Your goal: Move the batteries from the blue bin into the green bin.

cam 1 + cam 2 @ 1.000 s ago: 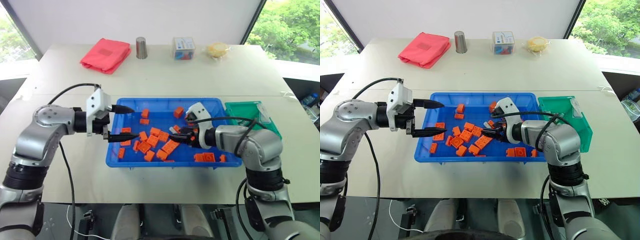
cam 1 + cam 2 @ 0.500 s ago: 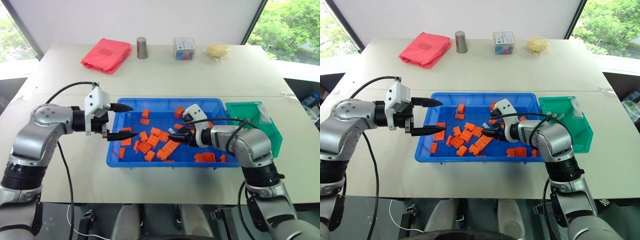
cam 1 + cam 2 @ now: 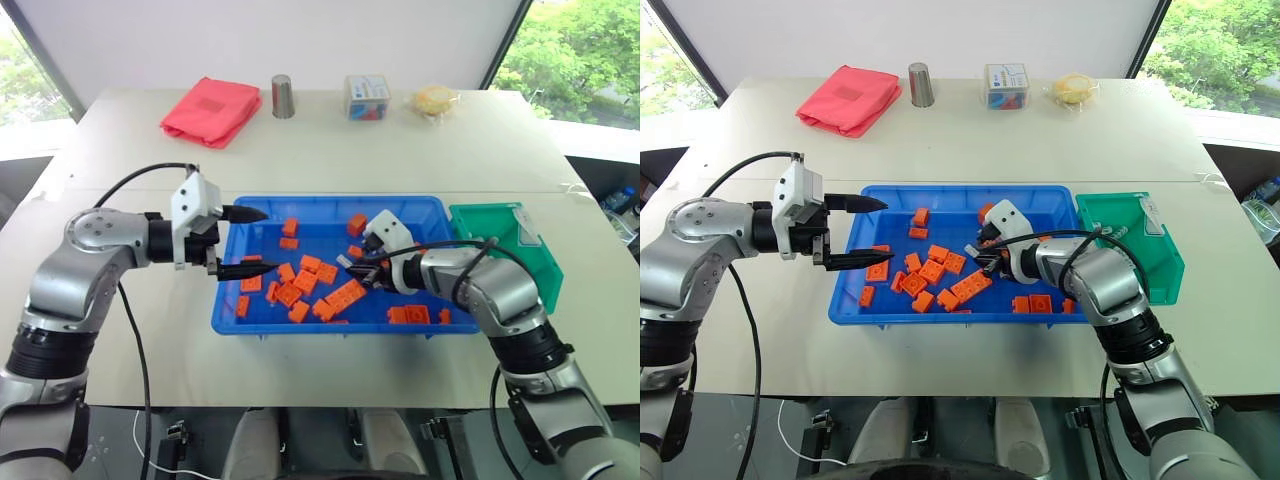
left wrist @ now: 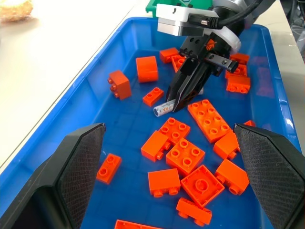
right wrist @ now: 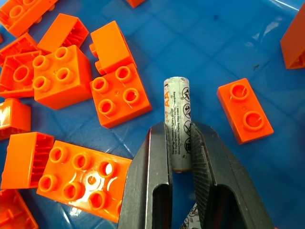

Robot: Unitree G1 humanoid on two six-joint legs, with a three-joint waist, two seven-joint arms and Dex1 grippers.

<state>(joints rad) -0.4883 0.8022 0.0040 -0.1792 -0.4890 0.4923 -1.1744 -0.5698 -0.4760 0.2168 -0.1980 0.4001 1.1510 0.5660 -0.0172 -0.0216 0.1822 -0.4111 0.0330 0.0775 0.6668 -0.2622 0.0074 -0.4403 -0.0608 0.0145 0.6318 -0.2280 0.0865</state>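
The right gripper [image 5: 180,157] is clenched on a battery [image 5: 177,114] low among orange bricks [image 3: 340,298] in the blue bin [image 3: 300,206]. The left gripper [image 3: 243,243] hangs spread over the bin's left end. The green bin [image 3: 480,218] has batteries in it, though its floor is partly hidden.

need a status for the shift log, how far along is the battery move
Done: some batteries are in the green bin. In hand: the right gripper is shut on a battery in the blue bin, among orange bricks. Left: lifting and dropping it. The left gripper is open, empty.
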